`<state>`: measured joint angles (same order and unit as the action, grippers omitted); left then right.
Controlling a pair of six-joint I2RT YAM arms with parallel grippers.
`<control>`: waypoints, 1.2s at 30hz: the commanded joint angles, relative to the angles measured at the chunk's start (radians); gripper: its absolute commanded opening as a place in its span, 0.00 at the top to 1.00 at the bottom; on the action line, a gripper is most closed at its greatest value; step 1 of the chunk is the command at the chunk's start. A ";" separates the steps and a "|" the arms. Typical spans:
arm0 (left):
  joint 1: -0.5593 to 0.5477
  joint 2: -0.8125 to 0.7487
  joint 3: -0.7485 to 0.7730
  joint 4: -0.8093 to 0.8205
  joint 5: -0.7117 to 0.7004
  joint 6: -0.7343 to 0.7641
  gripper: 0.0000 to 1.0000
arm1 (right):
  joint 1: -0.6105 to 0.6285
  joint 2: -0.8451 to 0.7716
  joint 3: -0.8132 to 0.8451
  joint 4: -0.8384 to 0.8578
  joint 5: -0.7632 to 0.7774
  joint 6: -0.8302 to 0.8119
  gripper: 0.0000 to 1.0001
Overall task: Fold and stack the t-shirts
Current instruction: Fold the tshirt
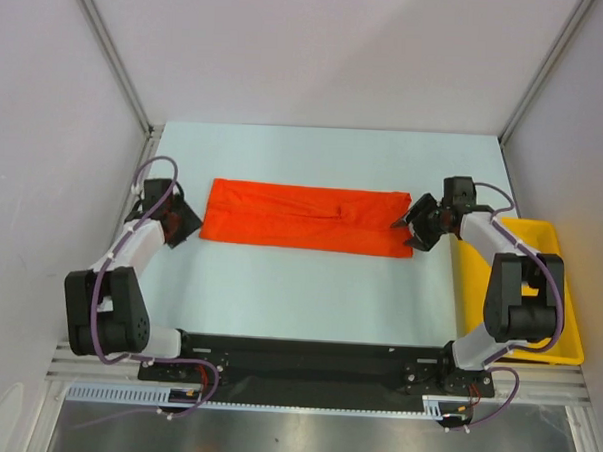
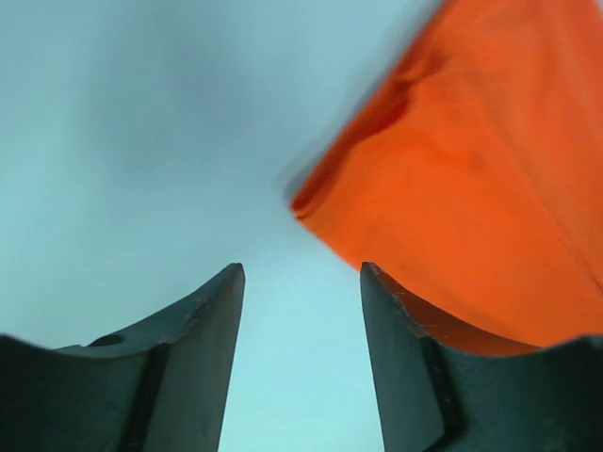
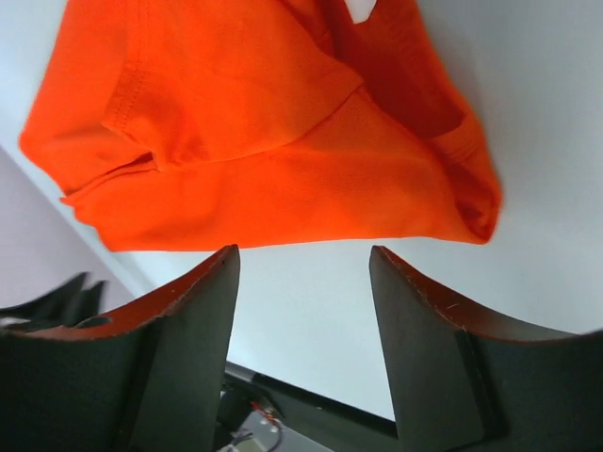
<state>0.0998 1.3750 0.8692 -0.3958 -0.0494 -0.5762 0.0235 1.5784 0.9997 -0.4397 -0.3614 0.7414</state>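
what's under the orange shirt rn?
The t-shirt lies flat on the pale table, folded into a long strip. Only table shows around its edges. Anything beneath or between its layers is covered.

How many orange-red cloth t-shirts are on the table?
1. The orange-red cloth t-shirt lies folded in a long strip across the pale table. Another could be hidden beneath it.
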 commanded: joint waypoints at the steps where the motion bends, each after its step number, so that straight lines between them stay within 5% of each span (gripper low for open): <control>1: 0.040 0.038 -0.084 0.076 0.078 -0.126 0.43 | 0.013 -0.017 -0.024 0.104 -0.053 0.167 0.38; 5: 0.049 0.047 -0.130 0.166 0.114 -0.165 0.43 | 0.012 -0.058 -0.136 0.090 -0.018 0.254 0.42; 10: 0.051 0.119 -0.114 0.169 0.129 -0.163 0.30 | 0.027 -0.123 -0.226 0.084 0.065 0.265 0.43; 24: 0.052 0.216 -0.064 0.198 0.095 -0.159 0.40 | 0.001 -0.049 -0.197 0.044 0.136 0.116 0.41; 28: 0.052 0.234 -0.058 0.221 0.089 -0.148 0.44 | -0.010 -0.044 -0.196 0.036 0.164 0.113 0.41; 36: 0.054 0.280 -0.030 0.225 0.103 -0.110 0.71 | -0.013 -0.018 -0.214 0.136 0.167 0.164 0.43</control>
<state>0.1474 1.6253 0.8177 -0.1654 0.0566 -0.7166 0.0154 1.5398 0.7746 -0.3511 -0.2272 0.8970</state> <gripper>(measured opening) 0.316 0.579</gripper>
